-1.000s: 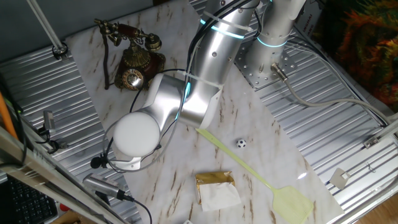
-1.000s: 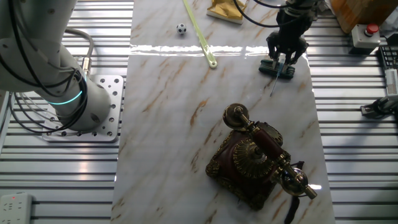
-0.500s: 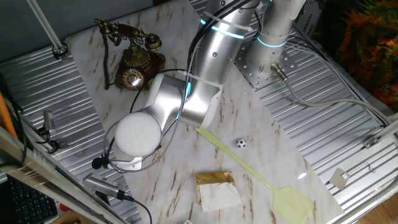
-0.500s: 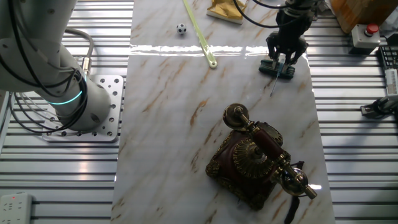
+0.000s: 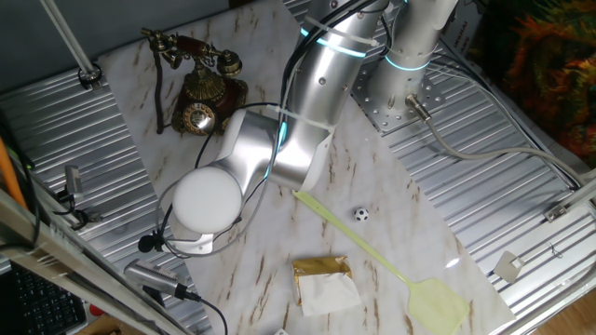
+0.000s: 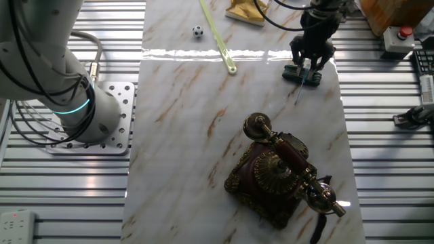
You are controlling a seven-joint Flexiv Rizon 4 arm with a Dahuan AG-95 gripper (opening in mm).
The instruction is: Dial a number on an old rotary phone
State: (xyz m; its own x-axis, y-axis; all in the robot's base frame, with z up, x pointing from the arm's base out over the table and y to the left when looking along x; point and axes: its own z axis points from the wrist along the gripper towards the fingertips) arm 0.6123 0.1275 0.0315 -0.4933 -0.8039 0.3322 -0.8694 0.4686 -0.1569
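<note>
1. One fixed view: old rotary phone (image 5: 198, 86) standing near the far left corner of the marbled table (image 5: 372, 200), handset resting across the cradle, round dial facing the near side.
2. Same view: arm (image 5: 307, 93) bent low over the table's left part; tool hidden beneath the round white wrist cap (image 5: 203, 201), so finger state cannot be told here.
3. Same view: green fly swatter (image 5: 391, 265), small ball (image 5: 360, 214) and gold-wrapped packet (image 5: 324, 281) lying on the near half, well apart from the phone.
4. Other fixed view: phone (image 6: 281, 177) at the near right of the table.
5. Same view: tool (image 6: 302, 73) at the far right edge, well apart from the phone, pointing down, thin rod (image 6: 298, 93) projecting from it; fingers too small to judge whether spread or pressed together.
</note>
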